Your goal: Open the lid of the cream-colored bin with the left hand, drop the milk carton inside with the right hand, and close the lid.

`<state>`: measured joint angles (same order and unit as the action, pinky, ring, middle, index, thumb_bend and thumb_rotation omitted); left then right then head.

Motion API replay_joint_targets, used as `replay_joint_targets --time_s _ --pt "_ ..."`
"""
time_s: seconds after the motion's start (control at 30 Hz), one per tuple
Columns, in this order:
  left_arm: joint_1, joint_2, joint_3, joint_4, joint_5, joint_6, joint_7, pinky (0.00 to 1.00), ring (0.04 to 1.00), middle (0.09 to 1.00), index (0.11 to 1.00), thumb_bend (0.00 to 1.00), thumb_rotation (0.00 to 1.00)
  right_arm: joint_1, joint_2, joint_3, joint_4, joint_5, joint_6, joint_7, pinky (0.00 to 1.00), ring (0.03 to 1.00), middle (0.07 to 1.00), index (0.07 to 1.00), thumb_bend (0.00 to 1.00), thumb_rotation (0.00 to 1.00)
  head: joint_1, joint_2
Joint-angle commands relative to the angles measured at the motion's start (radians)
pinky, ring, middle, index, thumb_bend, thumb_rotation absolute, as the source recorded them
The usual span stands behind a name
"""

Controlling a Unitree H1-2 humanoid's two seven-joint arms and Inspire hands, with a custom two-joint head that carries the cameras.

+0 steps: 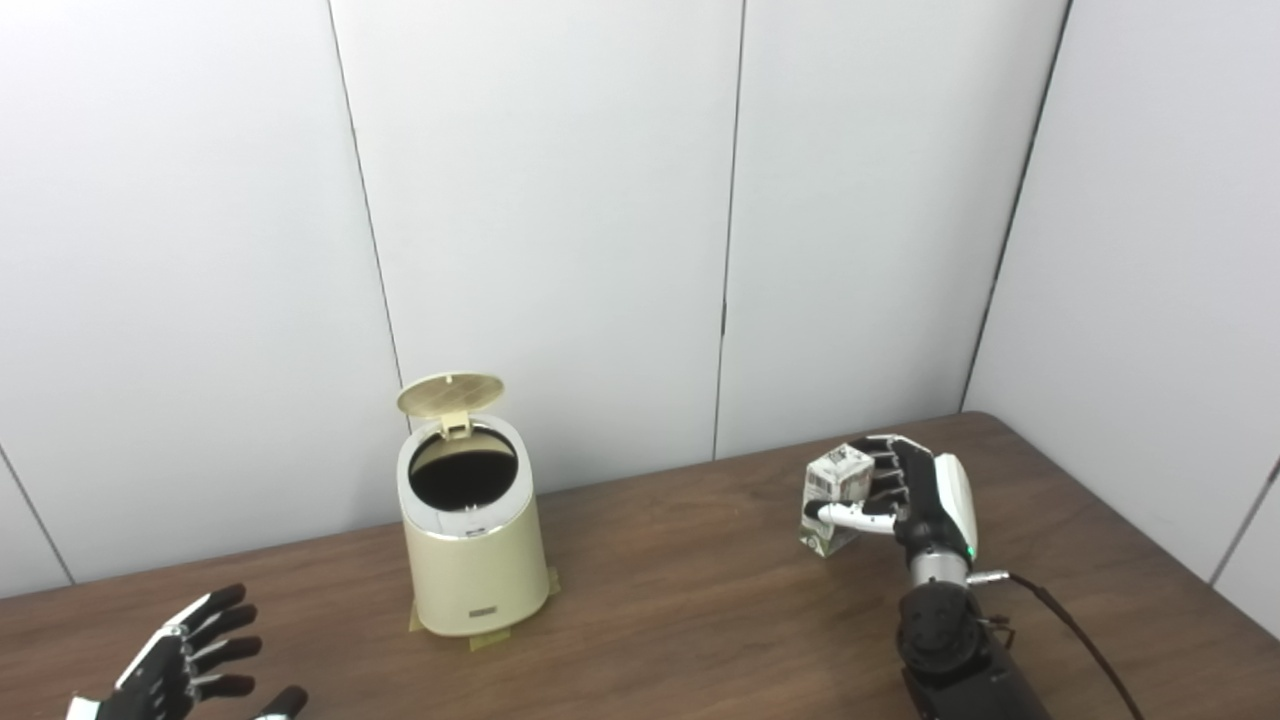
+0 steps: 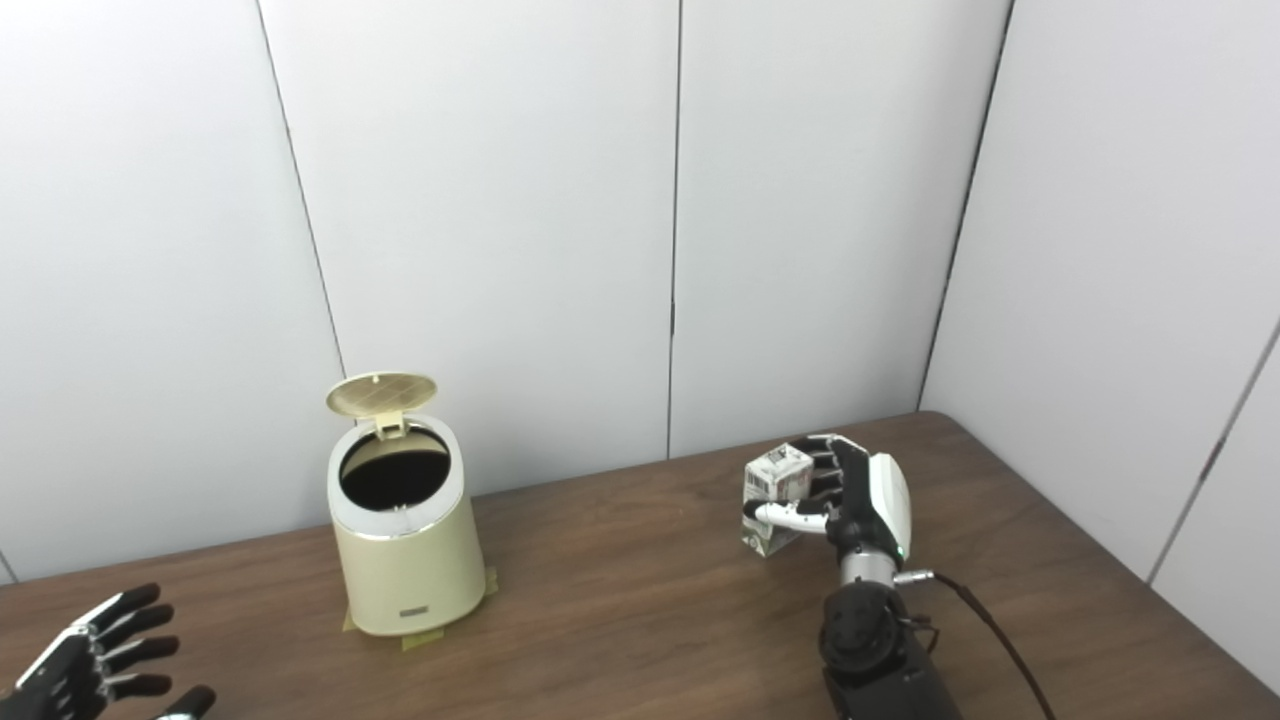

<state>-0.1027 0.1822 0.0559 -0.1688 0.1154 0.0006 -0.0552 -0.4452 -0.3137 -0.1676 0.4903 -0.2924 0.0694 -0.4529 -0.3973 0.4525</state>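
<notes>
The cream-colored bin (image 1: 472, 545) stands on the brown table, left of middle. Its round lid (image 1: 450, 394) is tipped up and back, and the dark opening (image 1: 462, 469) shows. My right hand (image 1: 915, 495) is on the right side of the table, shut on the small white milk carton (image 1: 835, 495), thumb across its front and fingers behind; the carton sits at or just above the tabletop. My left hand (image 1: 185, 660) is open and empty at the lower left, well apart from the bin. Both also show in the right eye view: the bin (image 2: 405, 565) and the carton (image 2: 775, 495).
Tape patches (image 1: 490, 640) lie under the bin's base. A black cable (image 1: 1080, 625) trails from my right wrist across the table. White wall panels stand close behind the table (image 1: 680, 620); its right edge runs diagonally past my right arm.
</notes>
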Motion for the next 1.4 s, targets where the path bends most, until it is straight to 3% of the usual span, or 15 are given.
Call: replay_joint_targets --time_s 0.0,0.47,0.63,0.9,1.13,1.27,1.37 --pt "-0.022 0.014 -0.002 -0.033 0.006 -0.005 -0.001 0.61 0.721 0.787 0.819 0.62 0.00 -0.053 -0.013 -0.001 -0.008 -0.002 -0.051 -0.022 0.33 0.403 0.447 0.521 0.53 0.00 0.001 0.001" --pt "-0.025 0.016 -0.009 -0.034 0.037 0.000 0.007 0.59 0.699 0.768 0.805 0.63 0.00 -0.036 -0.009 0.024 -0.032 -0.015 -0.096 -0.038 0.33 0.392 0.447 0.522 0.52 0.00 0.008 0.005" --pt "-0.029 0.010 -0.011 -0.025 0.039 -0.005 0.007 0.58 0.696 0.767 0.799 0.63 0.00 -0.036 0.001 0.041 -0.130 -0.002 -0.105 0.006 0.33 0.387 0.445 0.526 0.52 0.00 0.018 0.002" --pt "-0.044 -0.010 -0.018 -0.008 0.051 0.003 0.019 0.58 0.696 0.761 0.791 0.65 0.00 -0.081 0.048 0.098 -0.366 -0.029 -0.008 0.091 0.31 0.367 0.433 0.528 0.52 0.00 0.053 -0.009" --pt "-0.050 -0.023 -0.027 0.021 0.056 -0.019 0.026 0.58 0.695 0.763 0.796 0.67 0.00 -0.144 0.123 0.112 -0.438 -0.033 0.083 0.126 0.30 0.357 0.428 0.520 0.52 0.00 0.099 -0.014" --pt "-0.049 -0.028 -0.036 0.032 0.070 -0.025 0.033 0.59 0.702 0.766 0.796 0.67 0.00 -0.160 0.168 0.123 -0.438 -0.014 0.050 0.140 0.31 0.359 0.435 0.520 0.52 0.00 0.138 -0.016" --pt "-0.046 -0.036 -0.043 0.037 0.080 -0.027 0.042 0.60 0.698 0.765 0.792 0.69 0.00 -0.174 0.208 0.135 -0.458 -0.017 0.069 0.144 0.31 0.362 0.440 0.521 0.52 0.00 0.175 -0.016"
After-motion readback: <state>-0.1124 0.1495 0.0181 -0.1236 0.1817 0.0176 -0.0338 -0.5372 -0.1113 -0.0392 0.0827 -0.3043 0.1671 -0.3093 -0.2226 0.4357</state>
